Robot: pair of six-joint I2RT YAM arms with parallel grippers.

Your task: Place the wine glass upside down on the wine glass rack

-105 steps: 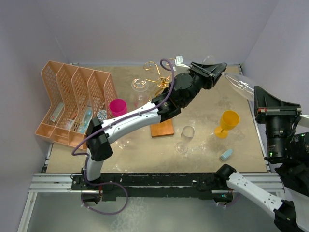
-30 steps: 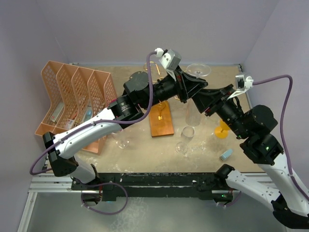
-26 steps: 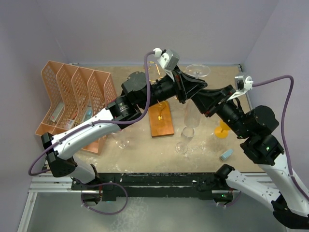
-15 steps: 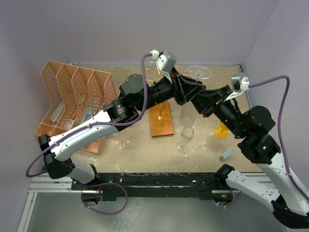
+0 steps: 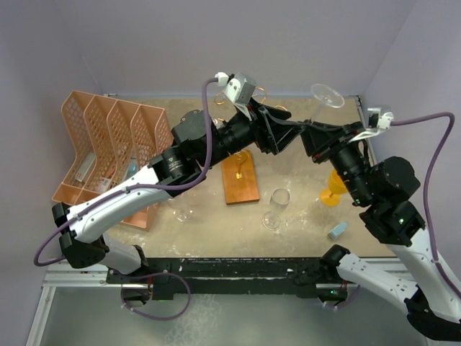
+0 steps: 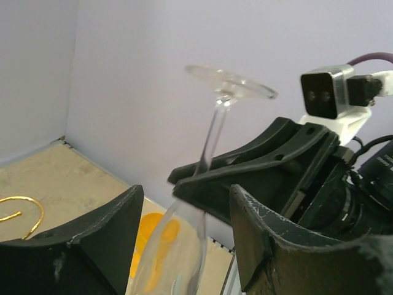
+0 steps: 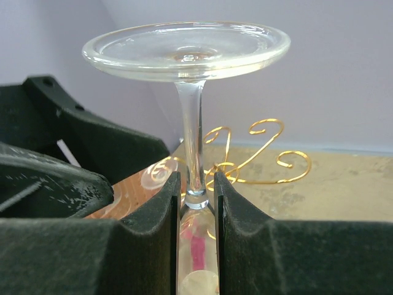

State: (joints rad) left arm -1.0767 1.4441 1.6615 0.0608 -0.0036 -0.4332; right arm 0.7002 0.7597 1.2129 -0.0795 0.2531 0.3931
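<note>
The clear wine glass (image 5: 325, 95) hangs upside down, foot up, in the air above the table. My right gripper (image 5: 312, 140) is shut on it where the stem meets the bowl (image 7: 195, 147). My left gripper (image 5: 287, 134) is open; its fingers (image 6: 104, 236) stand wide on either side of the bowl (image 6: 178, 246) without touching it. The wine glass rack has gold curled arms (image 7: 258, 153) behind the glass. Its post stands on a reddish-brown wooden base (image 5: 242, 186), below and left of both grippers.
A peach lattice file organiser (image 5: 108, 148) stands at the left. A clear flute glass (image 5: 274, 209) and another clear glass (image 5: 184, 213) stand near the front. An orange goblet (image 5: 333, 191) and a small blue object (image 5: 337, 231) are at the right.
Earlier the left gripper held the glass alone. The right gripper came in and took the stem, the left jaws opened, and the right gripper carried the glass to the right.
</note>
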